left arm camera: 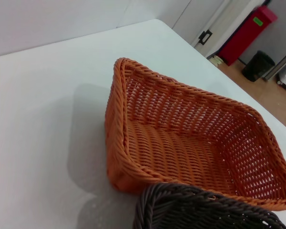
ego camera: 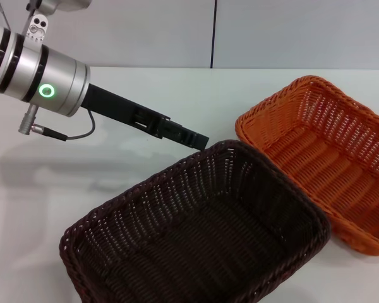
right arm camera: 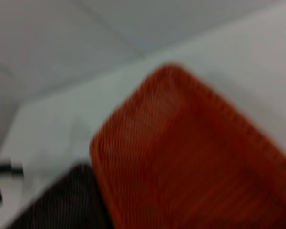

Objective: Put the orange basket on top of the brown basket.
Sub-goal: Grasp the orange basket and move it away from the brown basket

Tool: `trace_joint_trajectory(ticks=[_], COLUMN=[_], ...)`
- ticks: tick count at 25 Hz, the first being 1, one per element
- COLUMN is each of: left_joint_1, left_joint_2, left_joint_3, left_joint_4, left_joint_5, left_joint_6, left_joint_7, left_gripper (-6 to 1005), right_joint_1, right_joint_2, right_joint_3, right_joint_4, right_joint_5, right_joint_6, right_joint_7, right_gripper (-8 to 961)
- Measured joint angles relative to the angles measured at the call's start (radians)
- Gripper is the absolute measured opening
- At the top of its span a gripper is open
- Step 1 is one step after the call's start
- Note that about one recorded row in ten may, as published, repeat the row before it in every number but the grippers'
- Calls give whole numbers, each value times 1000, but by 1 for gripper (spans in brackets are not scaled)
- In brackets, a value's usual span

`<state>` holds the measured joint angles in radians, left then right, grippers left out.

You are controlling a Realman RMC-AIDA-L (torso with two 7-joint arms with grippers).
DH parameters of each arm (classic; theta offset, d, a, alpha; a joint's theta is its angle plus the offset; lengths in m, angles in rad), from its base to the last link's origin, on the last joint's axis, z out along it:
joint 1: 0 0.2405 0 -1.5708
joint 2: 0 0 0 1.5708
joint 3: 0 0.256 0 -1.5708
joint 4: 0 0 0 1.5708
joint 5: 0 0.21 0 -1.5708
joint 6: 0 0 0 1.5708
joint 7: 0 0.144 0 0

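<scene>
The orange basket (ego camera: pixel 331 158) sits upright on the white table at the right. It also shows in the left wrist view (left arm camera: pixel 190 148) and, blurred, in the right wrist view (right arm camera: pixel 190 162). The brown basket (ego camera: pixel 196 233) sits in front of it towards the left, its far corner touching the orange basket's near side. It also shows in both wrist views (left arm camera: pixel 200 210) (right arm camera: pixel 62 205). My left gripper (ego camera: pixel 199 139) hovers empty just behind the brown basket's far corner, left of the orange basket. Its two dark fingers (right arm camera: pixel 5 168) show apart. My right gripper is not seen.
The white table (ego camera: pixel 114 170) extends to the left and behind the baskets, up to a grey wall. The left wrist view shows the table's far edge (left arm camera: pixel 200 52), with a red bin (left arm camera: pixel 245 33) and a black bin on the floor beyond it.
</scene>
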<state>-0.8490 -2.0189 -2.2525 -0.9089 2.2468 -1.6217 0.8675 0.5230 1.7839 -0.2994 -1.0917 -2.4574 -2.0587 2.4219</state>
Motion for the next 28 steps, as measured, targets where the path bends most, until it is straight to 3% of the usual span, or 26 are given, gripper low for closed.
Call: trace_joint_trajectory(ticks=[4,6,11,20,28], left_joint_1=[1,1,4,-26,-27], left_joint_2=[0,0,5,8,-3], left_joint_3=[18,18,34,56,91], left_joint_4=[7,7,39,90,93], left_joint_5=[0,0,0,2,2], left_joint_6=[-5,-5,0,15,37], left_joint_7=[1,1,17,41,43], left_gripper=[859,859,859,859,859], right_joint_1=[36,47,49,31,26], right_joint_2=[-5,-22,-38,-38,-34], right_joint_3=[-52,-52,-40,-27,-27], right_joint_4=[35,83,121,143,266], right_joint_5=[-42,-70,-131,-186,-145], right_joint_6=[-5,-15,-10,23,94], right_joint_7=[19,41,60,83,72], right_gripper=[770,770,768,766,764])
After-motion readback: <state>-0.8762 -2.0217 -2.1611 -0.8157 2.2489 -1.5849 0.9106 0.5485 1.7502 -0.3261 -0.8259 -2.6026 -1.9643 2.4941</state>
